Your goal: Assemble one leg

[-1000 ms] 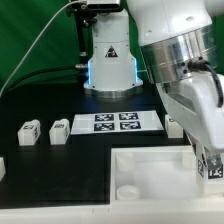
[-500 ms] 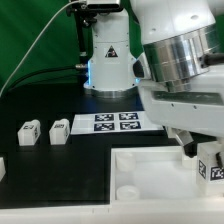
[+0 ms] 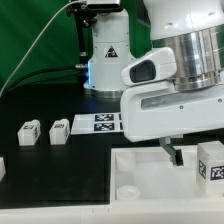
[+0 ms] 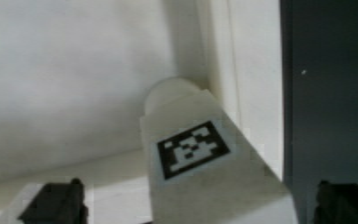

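- Gripper (image 4: 197, 205): wrist view shows the two dark fingertips (image 4: 55, 200) spread wide, either side of a leg (image 4: 197, 150). No visible contact with it, so jaws apart, nothing clamped.
- That leg: white block, black-and-white tag facing the wrist camera, standing on the white panel (image 3: 140, 172) close to its raised edge.
- In the exterior view the same leg (image 3: 211, 163) sits at the exterior view's right, on the panel, tag visible; one dark finger (image 3: 177, 155) hangs just beside it.
- Two more legs (image 3: 29, 132) (image 3: 59, 131) lie side by side on the black table (image 3: 50, 100), exterior view's left, well apart from the panel.
- Marker board (image 3: 98, 123) flat on the table, partly hidden behind the arm.
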Available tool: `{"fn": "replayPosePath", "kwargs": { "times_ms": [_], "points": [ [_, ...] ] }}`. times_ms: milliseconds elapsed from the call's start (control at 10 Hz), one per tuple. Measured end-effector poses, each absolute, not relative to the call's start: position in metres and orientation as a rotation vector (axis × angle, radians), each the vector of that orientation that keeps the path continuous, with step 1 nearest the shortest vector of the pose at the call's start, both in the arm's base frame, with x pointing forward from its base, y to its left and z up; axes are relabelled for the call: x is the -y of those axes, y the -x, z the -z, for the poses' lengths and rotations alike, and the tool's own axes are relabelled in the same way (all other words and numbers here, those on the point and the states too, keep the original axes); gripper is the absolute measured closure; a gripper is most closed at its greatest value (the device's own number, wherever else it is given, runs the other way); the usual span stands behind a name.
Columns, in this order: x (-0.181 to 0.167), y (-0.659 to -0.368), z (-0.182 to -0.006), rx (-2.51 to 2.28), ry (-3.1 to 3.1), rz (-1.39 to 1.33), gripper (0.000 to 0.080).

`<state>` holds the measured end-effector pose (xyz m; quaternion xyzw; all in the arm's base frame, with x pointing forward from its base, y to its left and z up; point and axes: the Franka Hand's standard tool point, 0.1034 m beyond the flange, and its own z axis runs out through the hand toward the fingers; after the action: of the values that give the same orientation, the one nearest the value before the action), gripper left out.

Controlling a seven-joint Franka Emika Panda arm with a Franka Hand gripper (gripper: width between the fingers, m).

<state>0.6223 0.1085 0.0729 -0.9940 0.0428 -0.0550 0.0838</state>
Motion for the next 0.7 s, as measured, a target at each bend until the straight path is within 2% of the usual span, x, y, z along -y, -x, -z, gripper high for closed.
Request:
{"fn": "replayPosePath", "kwargs": {
  "times_ms": [100,200,300,400,500,600,700],
  "points": [
    [-0.1058,-0.6254,-0.0740,0.243,3.008,0.158,0.0150],
    [-0.1061,-0.6300,-0.0753,0.409,3.013,0.183,0.0150],
    [-0.1066,-0.6296,-0.0749,0.343,3.015,0.180,0.0150],
    [-0.1064,-0.6297,-0.0749,0.340,3.015,0.180,0.0268],
    [-0.1083,-0.6294,-0.0749,0.098,3.014,0.166,0.0268],
    [-0.1102,-0.6291,-0.0749,-0.116,3.000,0.151,0.0464],
    [-0.1099,-0.6290,-0.0749,-0.275,2.983,0.139,0.0505]
  ]
}}
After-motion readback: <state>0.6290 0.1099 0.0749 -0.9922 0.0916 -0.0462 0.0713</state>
